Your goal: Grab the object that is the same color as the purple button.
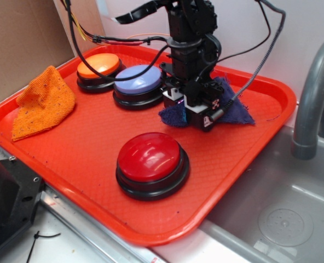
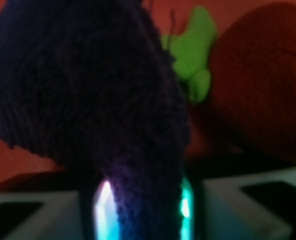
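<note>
The dark purple-blue rag lies on the red tray, right of the pale lavender purple button. My gripper points straight down onto the rag's middle, and cloth spreads out on both sides of it. In the wrist view a fold of the rag fills the gap of my gripper, pressed between the two glowing pads. The gripper is shut on the rag. The rag's ends still touch the tray.
An orange-topped button stands left of the purple one, and a red-topped button sits nearer the front. An orange woven cloth lies at the tray's left edge. A red plush ball with a green leaf lies just beyond the rag. A sink and grey faucet are on the right.
</note>
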